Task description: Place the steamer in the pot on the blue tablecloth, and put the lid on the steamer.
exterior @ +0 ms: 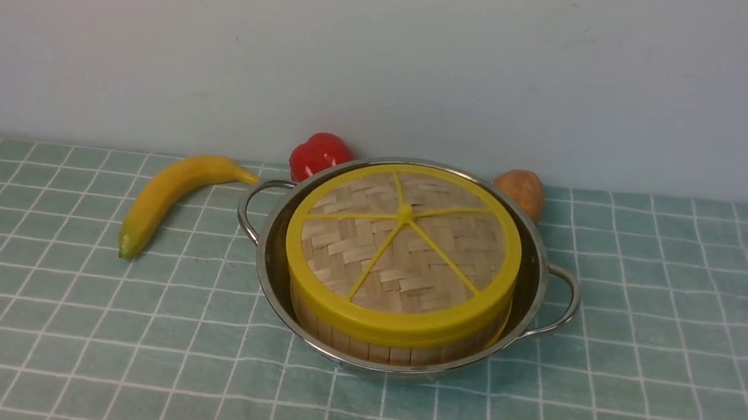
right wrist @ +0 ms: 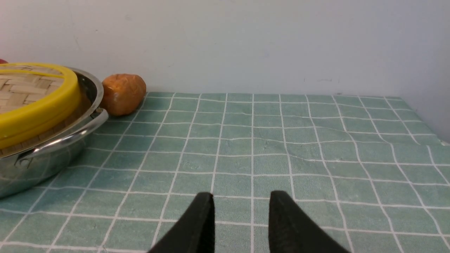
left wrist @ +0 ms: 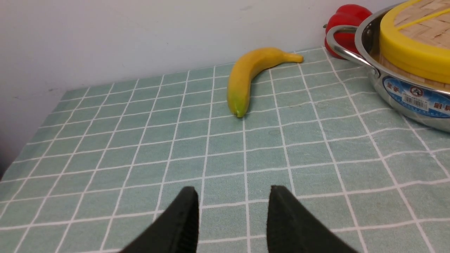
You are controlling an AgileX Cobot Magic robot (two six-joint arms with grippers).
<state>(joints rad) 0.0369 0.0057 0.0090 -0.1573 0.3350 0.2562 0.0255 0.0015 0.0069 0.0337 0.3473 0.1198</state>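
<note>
My left hand (left wrist: 233, 211) and my right hand (right wrist: 242, 214) both have the fingers apart, with nothing between them. At twelve o'clock from me, the steamer (exterior: 389, 353) sits inside the pot (exterior: 337, 357), and the lid (exterior: 404, 259) covers it. The task looks finished to me. If I sweep one arm inward carelessly, it could catch a wire handle (exterior: 572, 299) and shake the lid loose. The left wrist view shows a blue label (left wrist: 415, 96) on the pot, which the front view does not show.
</note>
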